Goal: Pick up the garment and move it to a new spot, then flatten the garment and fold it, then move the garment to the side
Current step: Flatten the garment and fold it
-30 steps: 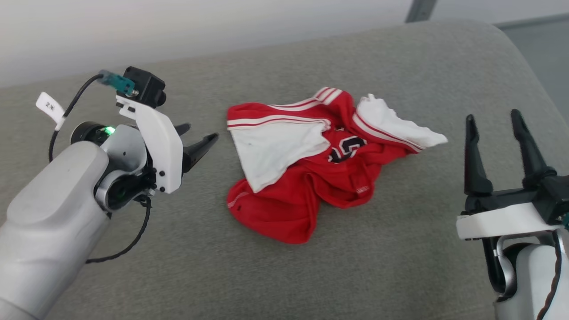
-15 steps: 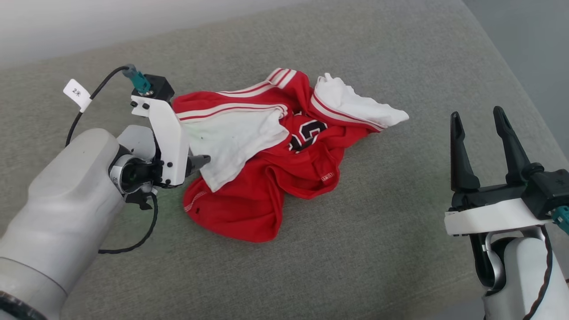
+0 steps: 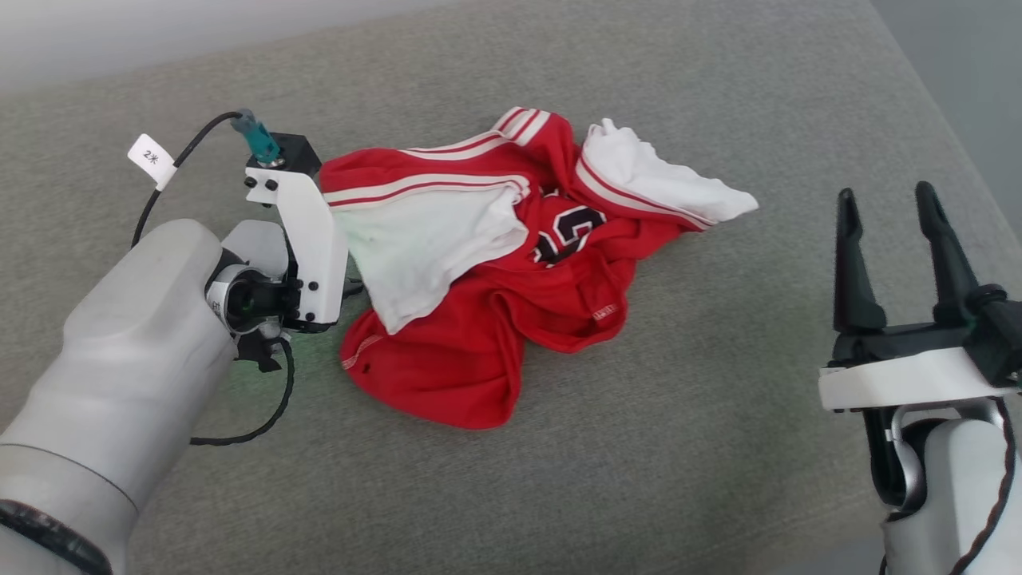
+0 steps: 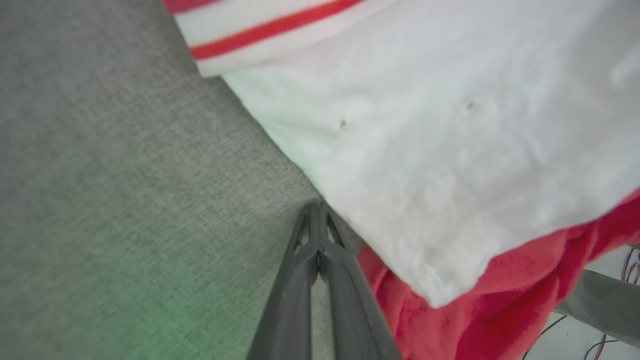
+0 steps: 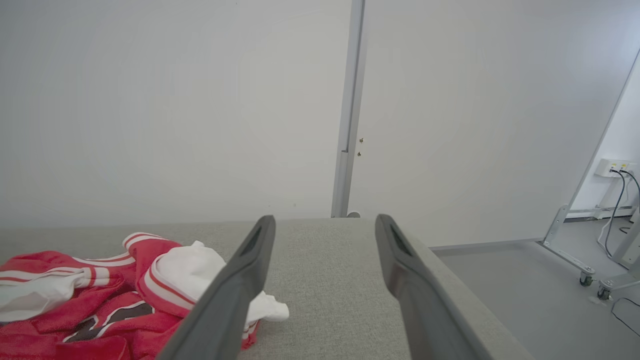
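The garment (image 3: 479, 351) lies crumpled in the middle of the grey cushioned surface (image 3: 639, 479), red body with one white sleeve (image 3: 423, 239) folded over it and the other sleeve (image 3: 655, 180) sticking out to the right. My left gripper (image 3: 353, 285) is low at the garment's left edge, mostly hidden behind its white wrist mount. In the left wrist view its fingers (image 4: 316, 235) are pressed together, tips on the grey fabric just beside the white sleeve (image 4: 425, 125), no cloth between them. My right gripper (image 3: 886, 196) stands open well right of the garment (image 5: 75, 310), fingers (image 5: 240, 280) spread and holding nothing.
The cushion's right edge (image 3: 942, 128) drops to a grey floor (image 5: 525, 280). A pale wall (image 5: 175, 100) with a vertical metal strip (image 5: 350, 100) rises behind. A black cable with a white tag (image 3: 152, 156) loops off my left wrist.
My left gripper has gone from open and apart from the garment to shut at the white sleeve's edge. The head camera has shifted. The right gripper stays open.
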